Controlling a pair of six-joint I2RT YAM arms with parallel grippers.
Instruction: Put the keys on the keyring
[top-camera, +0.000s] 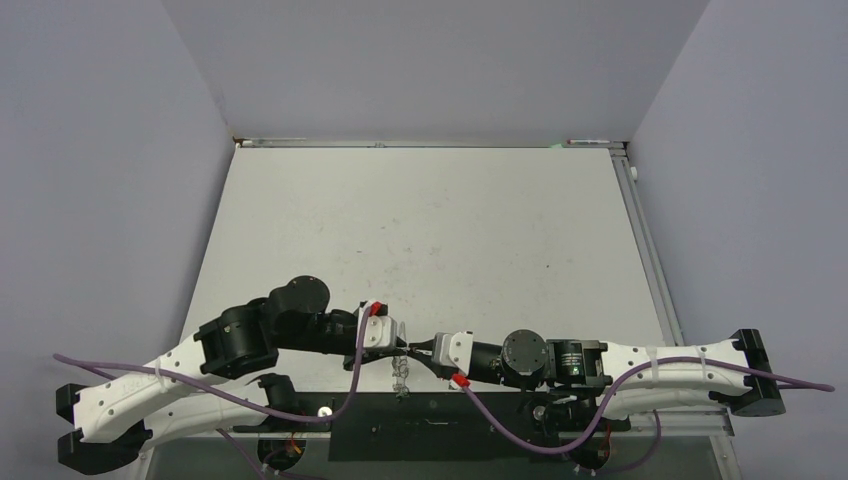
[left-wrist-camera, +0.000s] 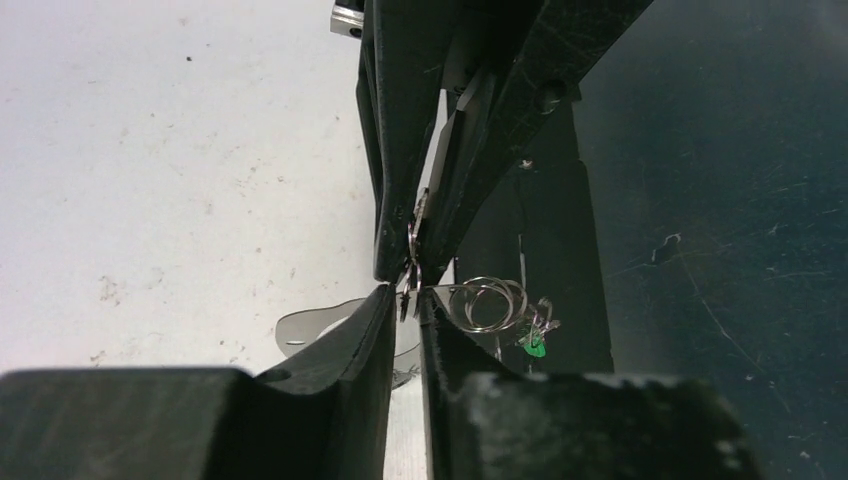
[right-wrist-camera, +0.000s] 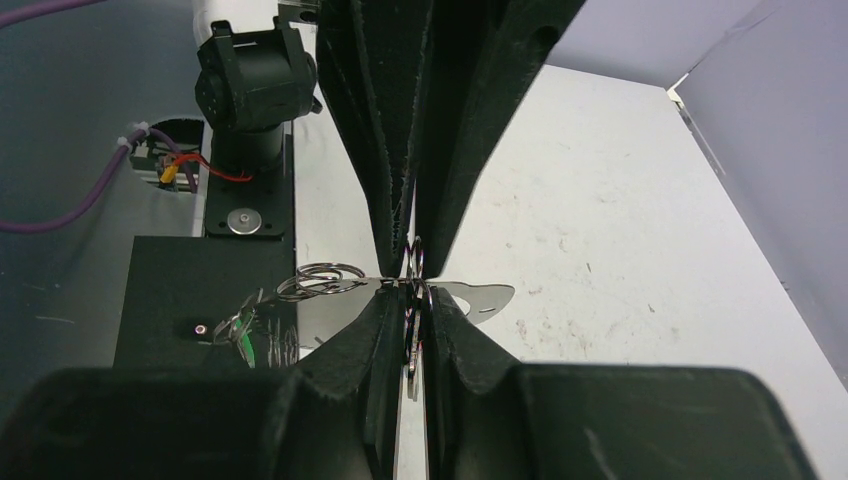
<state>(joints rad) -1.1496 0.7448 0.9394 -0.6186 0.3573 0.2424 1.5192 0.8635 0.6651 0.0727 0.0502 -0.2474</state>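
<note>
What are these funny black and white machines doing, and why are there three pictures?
They are two robot arms bolted to a white table. One picture looks down from above. The other two come from small cameras on each arm's wrist, so you see black fingers up close. In the top picture the left gripper and right gripper meet tip to tip. Between them hangs the keyring, a bunch of small silver wire rings with a tiny green piece. Both grippers are pinched nearly shut around small metal bits where they meet. Those bits are too tiny to tell exactly which part each one holds.
</note>
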